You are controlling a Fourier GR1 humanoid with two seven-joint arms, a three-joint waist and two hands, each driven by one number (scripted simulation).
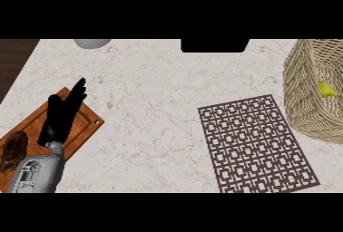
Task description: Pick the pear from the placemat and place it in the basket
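The surface is a pale marble counter [154,90], with a strip of dark floor at the far left corner. At the left a wooden cutting board [87,124] lies at an angle, and a brown thing [13,149] rests on its near end; I cannot tell what it is. Above this board is the left hand [64,113], with fingers straight and together, pointing away from the robot and holding nothing. It seems to be resting. The right hand does not show.

At the far edge there is a grey round thing [92,43], cut by the frame, and next a black block [214,45].

Right of the middle lies the brown patterned placemat [258,145], and nothing stands on it. Just beside it, at the right edge, is the wicker basket [301,108]. A small yellow-green shape inside it is the pear [326,89], so I judge the task is done.

The pear is probably light, with hard flesh and smooth skin, so it may roll. The best hold would be round its wide lower part.
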